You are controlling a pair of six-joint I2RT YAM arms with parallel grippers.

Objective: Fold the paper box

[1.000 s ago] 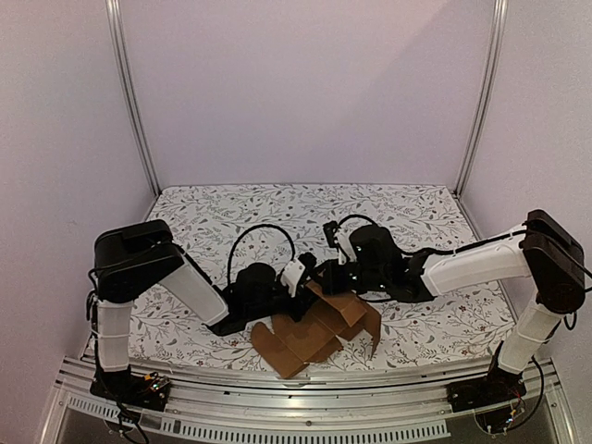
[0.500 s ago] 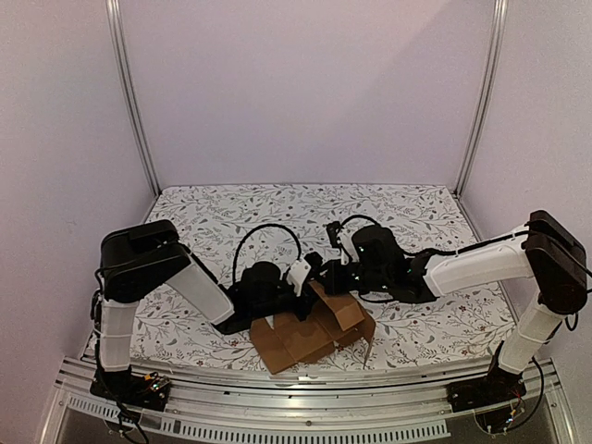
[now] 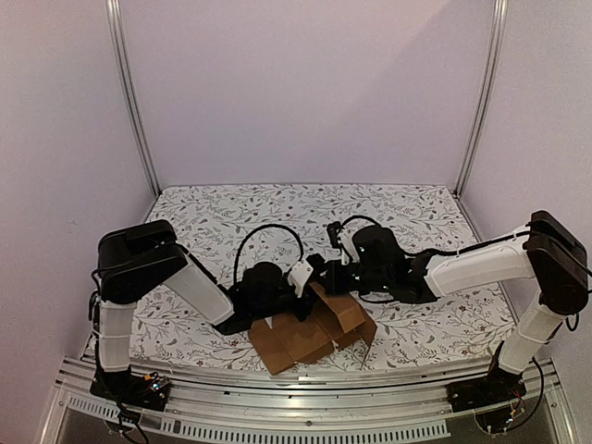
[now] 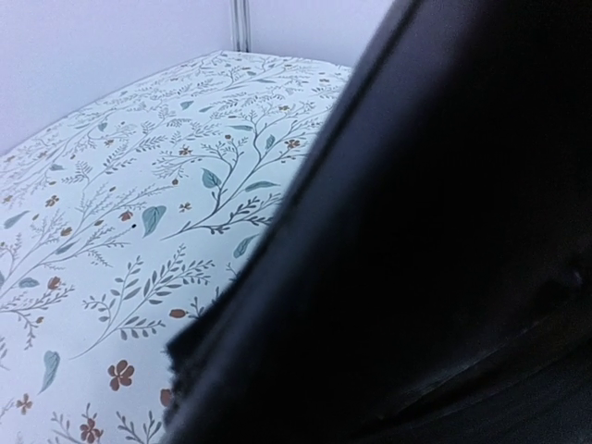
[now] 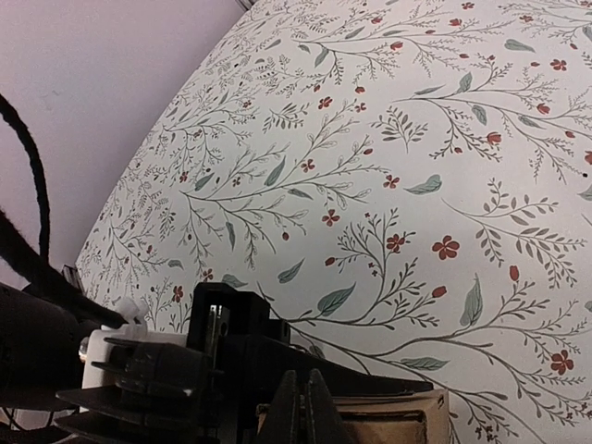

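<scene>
Paper box is sitting half-formed at the near middle of the worktop, close to the front edge. Compared with a second ago it is looking more compact: the right-hand flap that was lying out flat is now standing up closer to the body.

Left gripper is pressing in at the box's far-left edge and its jaws have gone from partly apart to nearly closed. I can't tell whether it is pinching a flap or just pushing on it, as the left wrist view is blocked by something dark. Right gripper is staying closed at the far edge, with its tips meeting just beside a cardboard edge in the wrist view. It's the same doubt there about whether anything is held.

My read is that the walls are coming up but nothing is tucked or locked yet.

What's getting in the way:
- Both wrists are crowding the same far corner, nearly touching.
- The left arm's cable loop is arching just behind them.
- The front rail is running near the box's front flap, so it may slide off.
</scene>
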